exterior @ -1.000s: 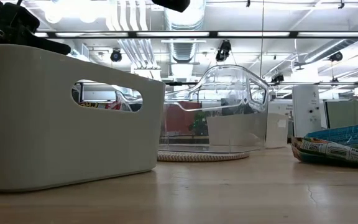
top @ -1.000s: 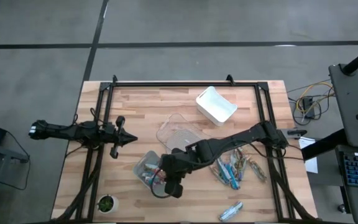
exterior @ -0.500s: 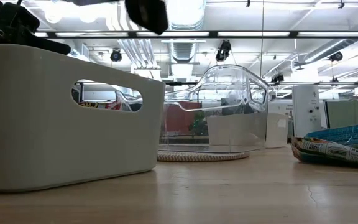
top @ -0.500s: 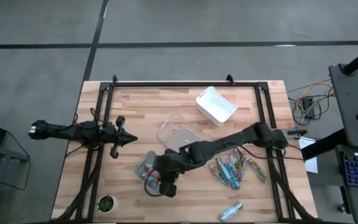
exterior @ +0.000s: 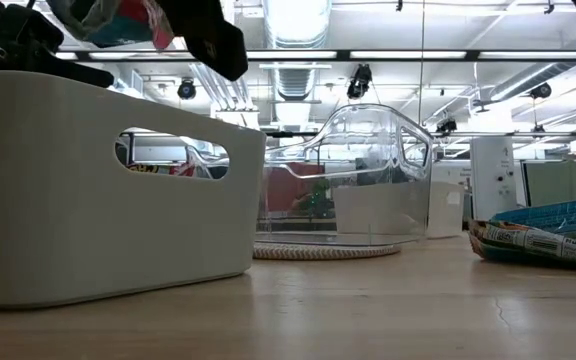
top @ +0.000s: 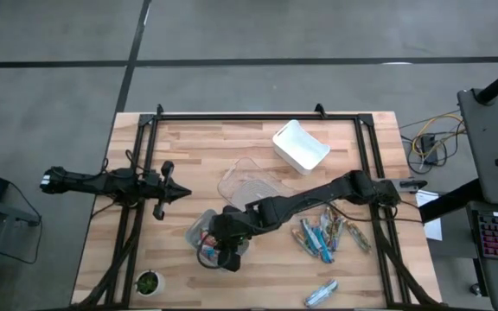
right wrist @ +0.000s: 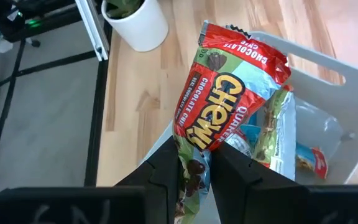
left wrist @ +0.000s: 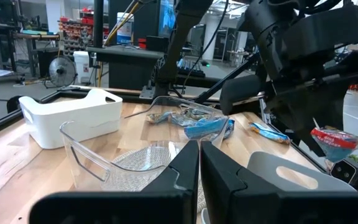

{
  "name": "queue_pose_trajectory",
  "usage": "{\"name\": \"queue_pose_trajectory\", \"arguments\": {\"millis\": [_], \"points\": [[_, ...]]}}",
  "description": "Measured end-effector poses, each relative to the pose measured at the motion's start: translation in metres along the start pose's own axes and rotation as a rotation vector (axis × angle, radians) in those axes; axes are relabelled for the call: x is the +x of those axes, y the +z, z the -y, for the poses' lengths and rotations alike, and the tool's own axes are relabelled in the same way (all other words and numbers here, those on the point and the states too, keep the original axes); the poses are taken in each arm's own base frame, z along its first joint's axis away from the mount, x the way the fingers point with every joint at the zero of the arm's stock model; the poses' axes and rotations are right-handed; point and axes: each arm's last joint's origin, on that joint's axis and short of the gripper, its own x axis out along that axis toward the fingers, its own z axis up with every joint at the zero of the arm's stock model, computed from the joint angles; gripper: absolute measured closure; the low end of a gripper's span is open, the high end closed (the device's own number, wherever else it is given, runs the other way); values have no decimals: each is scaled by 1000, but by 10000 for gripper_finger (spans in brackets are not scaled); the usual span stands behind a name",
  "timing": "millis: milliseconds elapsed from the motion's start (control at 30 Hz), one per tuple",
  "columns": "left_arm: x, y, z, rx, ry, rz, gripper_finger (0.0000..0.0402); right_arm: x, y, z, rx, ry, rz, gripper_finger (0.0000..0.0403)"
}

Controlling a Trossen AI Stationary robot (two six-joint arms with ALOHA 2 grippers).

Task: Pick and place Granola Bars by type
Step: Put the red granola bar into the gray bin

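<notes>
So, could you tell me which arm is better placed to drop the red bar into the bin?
The right: its claw already holds the red bar above the grey bin. The left claw waits shut at the table's left side.

— Free anywhere?
— Yes, on the bare table [top: 188, 147] between the black rails [top: 258, 115] and the clear bin [top: 247, 183].
— Blocked where?
— In the middle. Crossed by the right arm [top: 318, 197], from the right rail over to the grey bin [top: 195, 231]. Filled above that bin by the right tool [top: 225, 257], clamped on a red bar [right wrist: 229, 93].
— And the left side?
— Guarded by the left tool [top: 180, 195], pinched tight, poking in from the left rail. Small plant pot [top: 148, 282] in one corner. White bin [top: 301, 145] just beside the clear one. Loose bars [top: 325, 235] heaped under the right arm.
</notes>
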Motion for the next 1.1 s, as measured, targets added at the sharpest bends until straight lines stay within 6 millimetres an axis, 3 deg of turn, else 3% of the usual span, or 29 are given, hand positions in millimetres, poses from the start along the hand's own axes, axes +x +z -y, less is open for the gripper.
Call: {"name": "queue_pose_trajectory", "arguments": {"millis": [1100], "points": [[0,0,0,0,0,0,401,24,-19,21,-61,-21,12,335]]}}
